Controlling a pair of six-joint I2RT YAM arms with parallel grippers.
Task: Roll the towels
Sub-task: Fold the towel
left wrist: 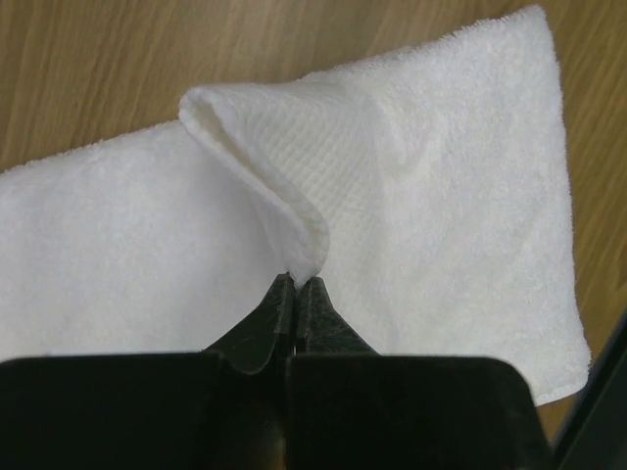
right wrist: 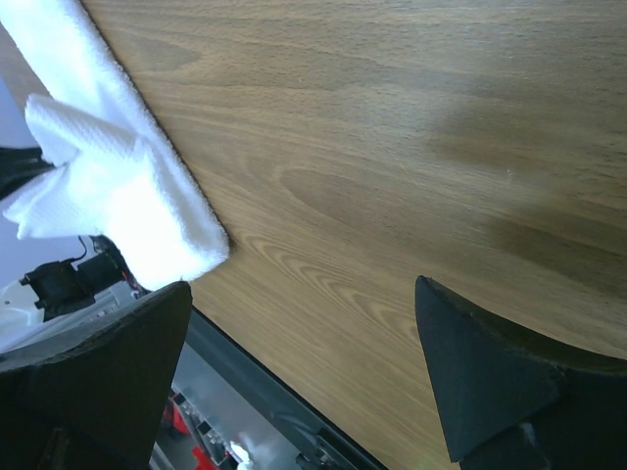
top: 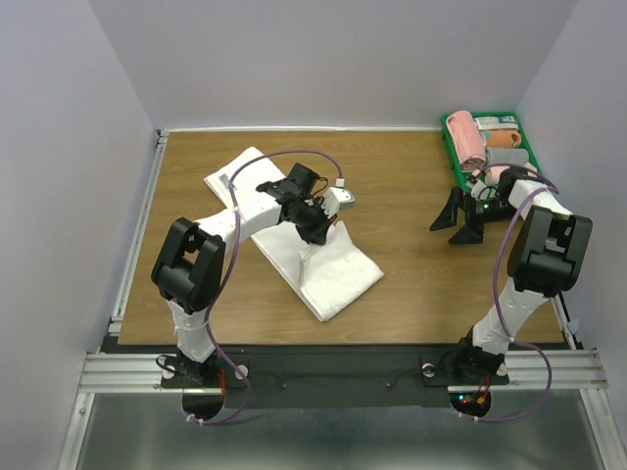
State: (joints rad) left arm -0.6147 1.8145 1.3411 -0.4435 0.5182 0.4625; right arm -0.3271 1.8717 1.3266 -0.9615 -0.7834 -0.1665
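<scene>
Left gripper (top: 315,220) pinches the white towel (top: 333,274) at the centre of the table (top: 411,284) seen from above, the cloth running from ten to five o'clock, while the right gripper (top: 453,223) is spread wide at three o'clock. From the left wrist, closed tips clamp a raised fold at six o'clock. From the right wrist, splayed jaws hang over bare wood, with the towel at nine o'clock.

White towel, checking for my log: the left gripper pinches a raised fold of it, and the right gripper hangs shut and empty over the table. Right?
Not quite. The right gripper is open, not shut: the right wrist view shows its jaws spread wide over the table, holding nothing. The left gripper does pinch a raised fold of the white towel.
</scene>
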